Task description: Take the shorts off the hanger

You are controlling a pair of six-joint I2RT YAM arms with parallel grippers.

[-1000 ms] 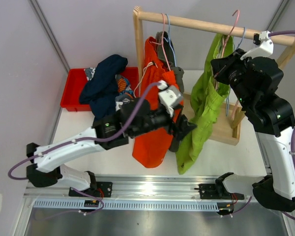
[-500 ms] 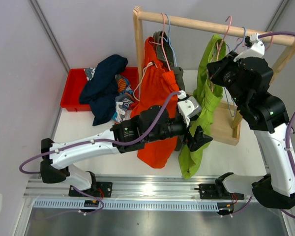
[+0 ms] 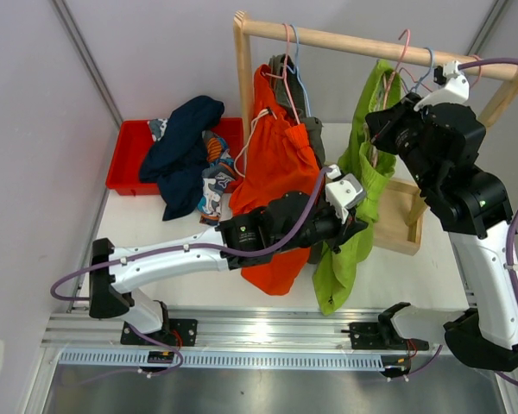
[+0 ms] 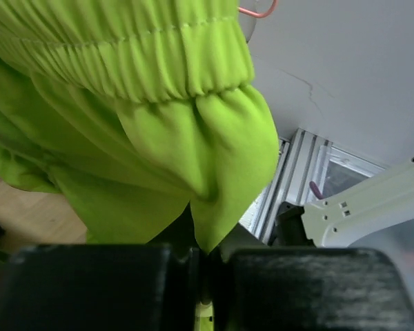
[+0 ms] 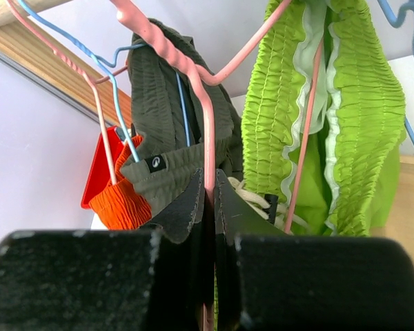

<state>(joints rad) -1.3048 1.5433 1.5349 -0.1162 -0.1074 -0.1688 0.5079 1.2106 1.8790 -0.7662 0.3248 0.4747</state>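
Note:
Lime green shorts (image 3: pixel 363 185) hang from a pink hanger (image 3: pixel 403 43) at the right of the wooden rail (image 3: pixel 345 39). My left gripper (image 3: pixel 356 227) is shut on a fold of their lower part; in the left wrist view the green cloth (image 4: pixel 159 124) runs down into the closed left gripper (image 4: pixel 205 258). My right gripper (image 3: pixel 378 129) is shut on the pink hanger (image 5: pixel 193 76), its wire pinched in the right gripper (image 5: pixel 210 200). The green waistband (image 5: pixel 359 124) hangs just right of it. Orange shorts (image 3: pixel 276 172) and grey shorts (image 5: pixel 165 103) hang further left.
A red bin (image 3: pixel 125 164) at the back left holds dark navy shorts (image 3: pixel 181 138) and printed shorts (image 3: pixel 214 185). The rack's wooden base (image 3: pixel 397 228) lies under the green shorts. A pink hanger (image 5: pixel 110 96) carries the orange pair. The metal rail (image 3: pixel 268 328) runs along the near edge.
My left arm has swung right, from in front of the orange shorts to the green ones, and its jaws have shut on the green cloth. The right gripper stays shut on the hanger.

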